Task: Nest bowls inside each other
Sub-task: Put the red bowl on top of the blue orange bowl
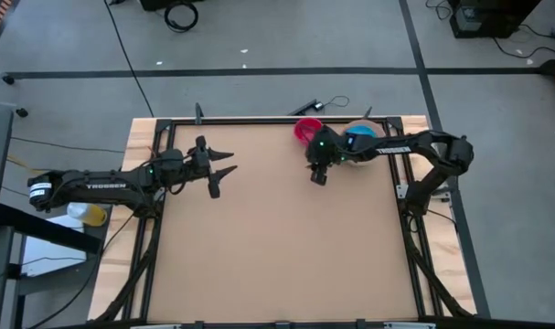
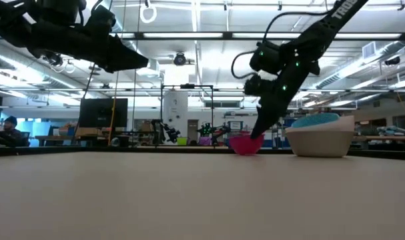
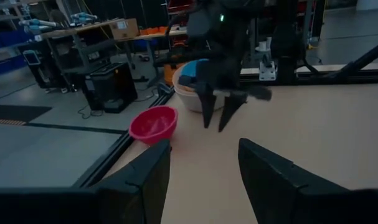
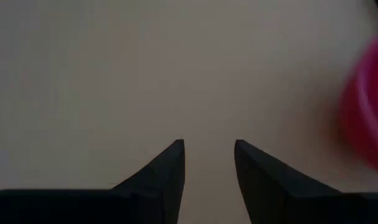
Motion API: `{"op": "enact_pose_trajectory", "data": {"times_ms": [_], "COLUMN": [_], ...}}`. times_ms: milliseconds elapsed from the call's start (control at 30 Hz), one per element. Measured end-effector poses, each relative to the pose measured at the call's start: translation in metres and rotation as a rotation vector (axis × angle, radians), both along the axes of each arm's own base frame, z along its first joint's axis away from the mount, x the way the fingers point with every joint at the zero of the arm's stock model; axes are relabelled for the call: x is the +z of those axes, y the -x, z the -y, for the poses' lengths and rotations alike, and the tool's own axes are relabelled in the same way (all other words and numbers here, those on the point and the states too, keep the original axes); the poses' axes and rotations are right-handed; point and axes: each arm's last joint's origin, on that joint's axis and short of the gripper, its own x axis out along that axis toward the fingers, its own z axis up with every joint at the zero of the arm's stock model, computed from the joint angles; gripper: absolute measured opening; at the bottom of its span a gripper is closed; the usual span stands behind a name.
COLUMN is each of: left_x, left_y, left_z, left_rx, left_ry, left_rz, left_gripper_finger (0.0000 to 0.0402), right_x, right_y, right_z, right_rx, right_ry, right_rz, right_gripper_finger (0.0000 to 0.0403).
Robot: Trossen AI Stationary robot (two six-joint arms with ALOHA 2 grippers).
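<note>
A magenta-red bowl (image 1: pixel 305 129) rests on its base near the table's far edge, also seen in the low view (image 2: pixel 245 144) and the left wrist view (image 3: pixel 154 123). To its right, a grey-white bowl (image 2: pixel 320 142) stands on the table with a light blue bowl (image 2: pixel 315 121) nested in it. My right gripper (image 1: pixel 317 175) slants down, open and empty, just on the near side of the magenta-red bowl (image 4: pixel 366 118). My left gripper (image 1: pixel 228 163) hovers open and level over the table's left part.
The bowl stack (image 1: pixel 358 144) lies under my right arm's forearm near the far right corner. Black frame rails (image 1: pixel 259 119) run along the table's far edge and sides. The wide middle of the brown tabletop (image 1: pixel 277 247) lies bare.
</note>
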Motion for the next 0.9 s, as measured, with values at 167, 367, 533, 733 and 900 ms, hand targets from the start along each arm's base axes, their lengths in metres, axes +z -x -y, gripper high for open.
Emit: {"op": "enact_pose_trajectory", "data": {"times_ms": [167,367,533,733,900], "left_x": [-0.001,0.0,0.0,0.0,0.0], "left_y": [0.0,0.0,0.0,0.0,0.0], "left_z": [0.0,0.0,0.0,0.0,0.0], "left_rx": [0.0,0.0,0.0,0.0,0.0], "left_ry": [0.002,-0.002,0.002,0.002,0.003], "left_rz": [-0.011,-0.004,-0.004,-0.003,-0.003], "left_gripper_finger": [0.0192,0.0192,0.0192,0.0192,0.0192], "right_x": [0.027,0.023,0.0,-0.024,-0.033], "right_y": [-0.004,0.002,0.007,0.005,0.005], "right_z": [-0.004,0.028,0.05,0.054,0.056], "right_rx": [-0.027,-0.117,-0.107,-0.1,-0.141], "right_ry": [0.134,0.251,0.121,0.055,0.08], "right_rz": [0.064,0.068,0.067,0.019,-0.026], "right_gripper_finger": [0.0148,0.0148,0.0148,0.0144,0.009]}}
